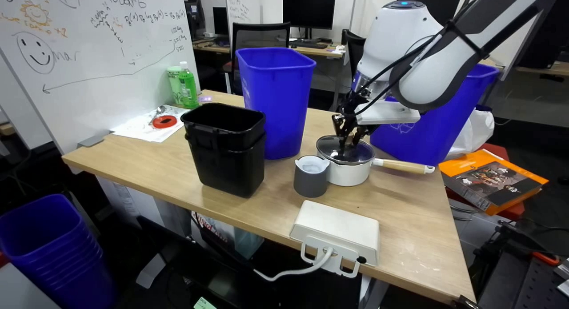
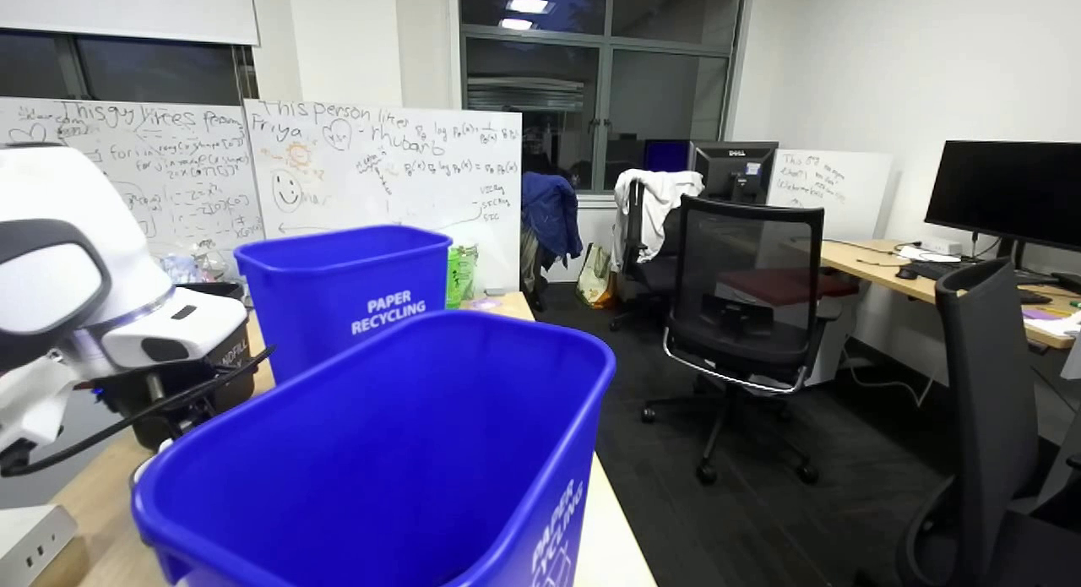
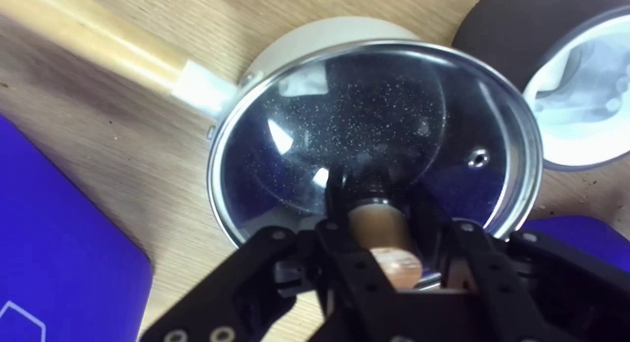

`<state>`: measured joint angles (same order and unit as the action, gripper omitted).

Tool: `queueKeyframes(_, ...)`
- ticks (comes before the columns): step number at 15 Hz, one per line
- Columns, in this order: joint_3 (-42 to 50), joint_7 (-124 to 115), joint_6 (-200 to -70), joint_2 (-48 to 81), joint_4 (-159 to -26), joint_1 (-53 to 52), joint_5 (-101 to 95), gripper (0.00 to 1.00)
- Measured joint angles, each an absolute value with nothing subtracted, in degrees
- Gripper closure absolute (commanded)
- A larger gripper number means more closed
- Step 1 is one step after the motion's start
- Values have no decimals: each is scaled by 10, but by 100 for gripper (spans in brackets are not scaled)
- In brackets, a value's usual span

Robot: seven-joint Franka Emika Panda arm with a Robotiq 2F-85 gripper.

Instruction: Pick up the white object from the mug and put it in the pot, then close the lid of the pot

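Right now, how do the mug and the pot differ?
Colour: the mug is dark grey outside, the pot white.
Width: the mug is narrower than the pot.
Top: a glass lid is over the pot, not the mug.
Shared: both stand upright on the table.

In an exterior view, a scribbled whiteboard [image 1: 106,55] stands along the left edge of your worktop [image 1: 413,229]; past the far edge you have a mesh chair [image 1: 262,37] and a desk [image 1: 318,51] with a monitor [image 1: 308,10]. In an exterior view you see dark windows [image 2: 540,73] showing bright lights [image 2: 529,5], a white wall [image 2: 904,89] and dark floor [image 2: 853,494].
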<state>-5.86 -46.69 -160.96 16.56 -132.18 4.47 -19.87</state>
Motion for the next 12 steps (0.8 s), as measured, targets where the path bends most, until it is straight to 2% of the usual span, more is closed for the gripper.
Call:
queueKeyframes(4,18,-447,-1601,168,-1320,-29,-203,87)
queueKeyframes(5,33,-447,-1600,168,-1320,-43,-206,37)
queueKeyframes(6,45,-447,-1598,168,-1320,-56,-209,36)
queueKeyframes(10,83,-454,-1596,169,-1320,-90,-215,10)
queueKeyframes(12,89,-454,-1596,169,-1315,-98,-215,1)
